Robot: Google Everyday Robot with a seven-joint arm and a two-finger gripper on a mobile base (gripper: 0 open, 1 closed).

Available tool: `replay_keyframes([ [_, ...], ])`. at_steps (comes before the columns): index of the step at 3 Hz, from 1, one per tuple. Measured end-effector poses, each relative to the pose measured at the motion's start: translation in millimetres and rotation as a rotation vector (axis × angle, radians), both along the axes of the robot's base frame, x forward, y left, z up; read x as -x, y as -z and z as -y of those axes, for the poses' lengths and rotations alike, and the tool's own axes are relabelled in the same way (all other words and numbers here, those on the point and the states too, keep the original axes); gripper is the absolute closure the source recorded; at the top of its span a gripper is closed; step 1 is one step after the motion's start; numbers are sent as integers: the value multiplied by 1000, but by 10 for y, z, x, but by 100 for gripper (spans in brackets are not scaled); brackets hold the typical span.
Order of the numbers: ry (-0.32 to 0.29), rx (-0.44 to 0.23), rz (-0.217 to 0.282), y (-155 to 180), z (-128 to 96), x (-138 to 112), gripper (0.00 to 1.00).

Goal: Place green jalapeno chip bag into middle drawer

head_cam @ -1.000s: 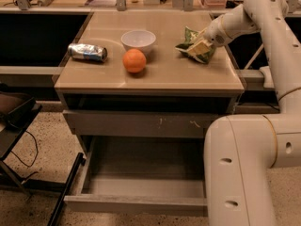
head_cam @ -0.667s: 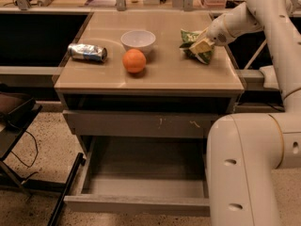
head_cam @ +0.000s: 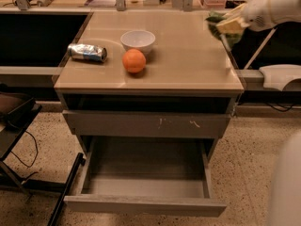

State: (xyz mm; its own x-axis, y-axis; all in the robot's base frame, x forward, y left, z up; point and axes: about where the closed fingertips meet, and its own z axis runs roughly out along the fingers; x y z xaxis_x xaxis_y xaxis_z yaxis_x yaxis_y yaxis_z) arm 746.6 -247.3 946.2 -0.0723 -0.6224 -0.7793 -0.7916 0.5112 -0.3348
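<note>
Camera view: my pale gripper [head_cam: 226,26] pinches the small crinkly green jalapeno chip bag [head_cam: 214,23] over the tan tabletop [head_cam: 188,65], far right, apparently clear of it; the wide grey middle drawer [head_cam: 141,205] stands open, near.

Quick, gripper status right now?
Gripper: closed on the green jalapeno chip bag, at the right edge of the countertop.

Gripper [head_cam: 229,26] over countertop's right rear edge, pinching green jalapeno chip bag [head_cam: 215,21]: crinkly film. Arm [head_cam: 275,6]: smooth white plastic. Countertop [head_cam: 188,60]: smooth beige, faint sheen. Can [head_cam: 88,52]: crushed shiny metal. Bowl [head_cam: 138,40]: glossy white. Middle drawer [head_cam: 141,205]: smooth matt grey.
</note>
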Motion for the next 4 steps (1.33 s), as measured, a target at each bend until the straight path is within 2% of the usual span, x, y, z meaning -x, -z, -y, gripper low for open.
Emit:
replay_keyframes([
  [1,190,-38,117,-658,610,563,100],
  [2,250,-58,187,-1024,716,892,100],
  [3,250,-58,187,-1024,716,892,100],
  [4,248,-14,181,-1011,666,1183,100],
])
